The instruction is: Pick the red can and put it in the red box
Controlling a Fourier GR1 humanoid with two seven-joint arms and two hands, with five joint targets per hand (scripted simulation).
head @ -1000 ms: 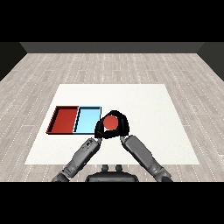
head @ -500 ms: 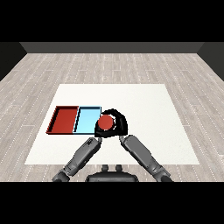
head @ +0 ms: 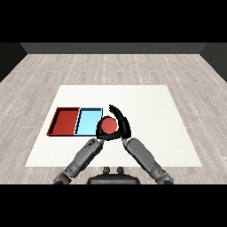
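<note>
Red can [head: 107,126] held off the table, at the right edge of the light blue tray [head: 87,121]; right hand [head: 123,126] open at its right, fingers stretched out past the can, with a gap to it; red tray [head: 65,121] lies left of the blue one, sides touching, apart from the can; left hand [head: 100,138] at the left side of the can, wrapped round it; white table [head: 150,111] beneath.

Can [head: 108,126] at right edge of right tray [head: 88,122]; other tray [head: 64,121] left, prob. touching.
</note>
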